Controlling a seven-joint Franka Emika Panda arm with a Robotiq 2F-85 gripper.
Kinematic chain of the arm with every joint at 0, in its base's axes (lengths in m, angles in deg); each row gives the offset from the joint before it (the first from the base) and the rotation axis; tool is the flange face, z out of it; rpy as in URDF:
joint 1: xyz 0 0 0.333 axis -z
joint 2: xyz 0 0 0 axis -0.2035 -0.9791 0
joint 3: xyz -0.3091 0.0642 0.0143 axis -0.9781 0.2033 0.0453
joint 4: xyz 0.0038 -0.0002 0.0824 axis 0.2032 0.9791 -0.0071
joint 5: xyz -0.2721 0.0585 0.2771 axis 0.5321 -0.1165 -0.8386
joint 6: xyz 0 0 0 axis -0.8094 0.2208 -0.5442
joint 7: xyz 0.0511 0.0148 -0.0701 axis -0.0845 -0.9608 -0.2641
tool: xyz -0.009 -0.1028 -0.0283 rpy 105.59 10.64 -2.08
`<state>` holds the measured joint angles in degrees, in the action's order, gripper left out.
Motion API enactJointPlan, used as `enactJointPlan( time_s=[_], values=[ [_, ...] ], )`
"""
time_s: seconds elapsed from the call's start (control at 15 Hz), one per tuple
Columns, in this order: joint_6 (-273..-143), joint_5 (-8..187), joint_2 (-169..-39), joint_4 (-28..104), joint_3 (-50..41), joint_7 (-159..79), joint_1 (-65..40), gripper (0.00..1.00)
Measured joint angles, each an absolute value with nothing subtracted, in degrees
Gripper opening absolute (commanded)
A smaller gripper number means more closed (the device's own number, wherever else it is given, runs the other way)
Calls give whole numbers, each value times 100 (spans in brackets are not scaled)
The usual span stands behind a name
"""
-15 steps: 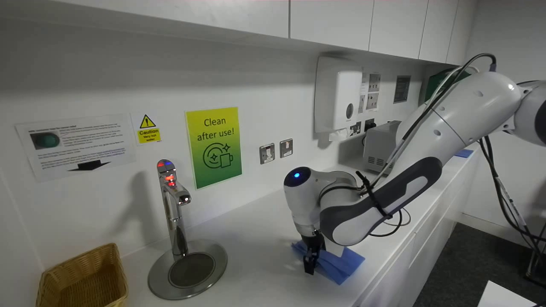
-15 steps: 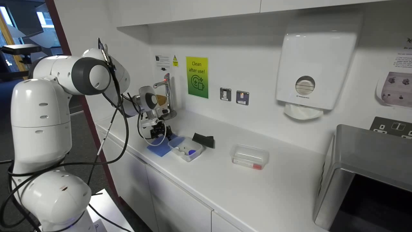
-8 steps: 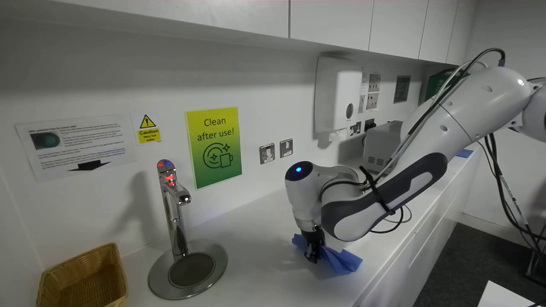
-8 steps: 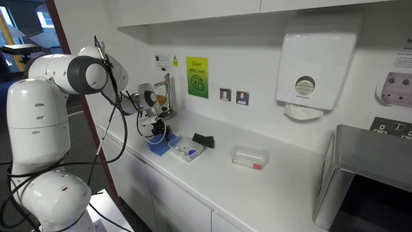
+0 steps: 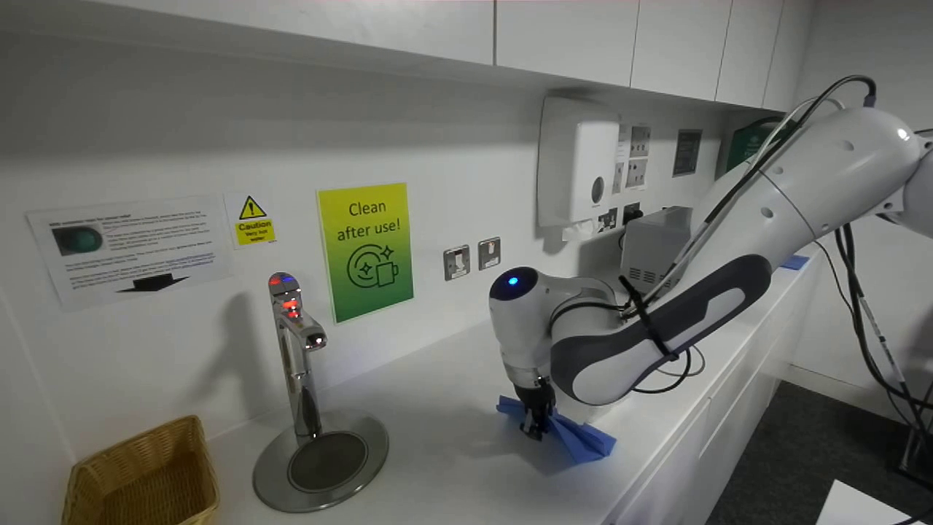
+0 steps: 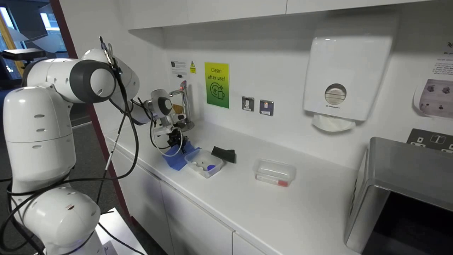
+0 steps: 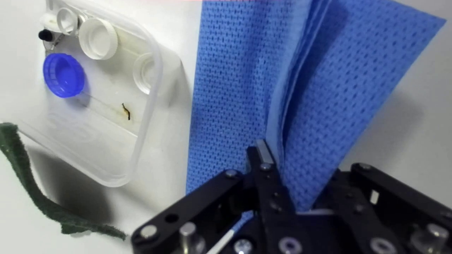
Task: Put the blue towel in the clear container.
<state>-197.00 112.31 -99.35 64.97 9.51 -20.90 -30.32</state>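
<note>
My black two-fingered gripper point(image 5: 534, 429) pinches the thin, medium-blue rectangular towel point(image 7: 243, 95) over the smooth white counter point(image 5: 437, 467), its jaws tighter and higher than a second ago, with cloth caught between. That change suggests the grasp is made and carrying comes next; whether the drooping edges clear the surface, I cannot tell. Small dark perforations pattern the fabric, which gathers into pleats, one flap flaring between one and two o'clock in the wrist view. At ten o'clock there, just beside the towel, sits a clear, round-cornered plastic container point(image 7: 102, 141) holding a ribbed blue plastic cap point(image 7: 63, 75) and white plastic caps point(image 7: 98, 38); a fuzzy dark-green strip point(image 7: 53, 211) curves between eight and nine. In an exterior view, another clear, rectangular plastic container point(image 6: 274, 169) stands between three and four o'clock from my gripper. Which one the task means is uncertain.
</note>
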Motion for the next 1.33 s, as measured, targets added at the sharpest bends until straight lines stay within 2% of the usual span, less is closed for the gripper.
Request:
enactJointPlan(
  time_s=[0.73,1.33],
  values=[
    [-19765,10745,-8673,6685,876,-1700,-2676,2],
    [-19795,10126,-7876,6981,1056,449,-2579,2]
  ],
)
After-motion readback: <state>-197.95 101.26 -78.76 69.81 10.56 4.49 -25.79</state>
